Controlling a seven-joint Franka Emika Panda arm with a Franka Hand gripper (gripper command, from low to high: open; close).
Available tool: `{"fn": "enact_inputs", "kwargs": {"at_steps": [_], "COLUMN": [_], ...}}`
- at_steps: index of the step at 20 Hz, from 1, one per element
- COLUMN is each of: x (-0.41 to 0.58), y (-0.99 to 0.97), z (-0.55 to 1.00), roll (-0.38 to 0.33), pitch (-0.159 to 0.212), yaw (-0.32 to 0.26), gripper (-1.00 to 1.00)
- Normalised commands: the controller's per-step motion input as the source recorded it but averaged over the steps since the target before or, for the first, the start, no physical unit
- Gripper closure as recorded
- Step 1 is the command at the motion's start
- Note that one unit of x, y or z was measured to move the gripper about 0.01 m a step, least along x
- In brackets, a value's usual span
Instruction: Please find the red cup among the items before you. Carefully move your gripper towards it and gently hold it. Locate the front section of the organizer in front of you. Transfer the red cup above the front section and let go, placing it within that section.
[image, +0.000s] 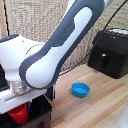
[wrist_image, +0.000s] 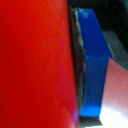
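Observation:
The red cup (image: 19, 115) is held at the exterior view's lower left, low inside the black organizer (image: 43, 113). My gripper (image: 21, 108), a pale grey block under the white arm, is shut on the cup. In the wrist view the cup's red wall (wrist_image: 35, 60) fills most of the picture, and one dark blue finger (wrist_image: 95, 60) presses flat against it. The other finger is hidden behind the cup. Only a corner of the organizer shows, so I cannot tell which section the cup is over.
A shallow blue bowl (image: 80, 89) lies on the wooden table (image: 100, 107), to the exterior view's right of the organizer. A black boxy appliance (image: 109, 53) stands at the back right. The bulky white arm (image: 60, 40) spans the middle of the view.

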Motion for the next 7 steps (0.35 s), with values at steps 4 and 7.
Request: {"fn": "enact_inputs", "kwargs": {"at_steps": [4,7], "x": [0.240,0.178], "y": [-0.24,-0.10], "z": [0.21,0.02], "roll": [0.001,0.012], "pitch": [-0.182,0.007], "yaw": [0.132,0.048], "gripper": [-1.00,-1.00]}}
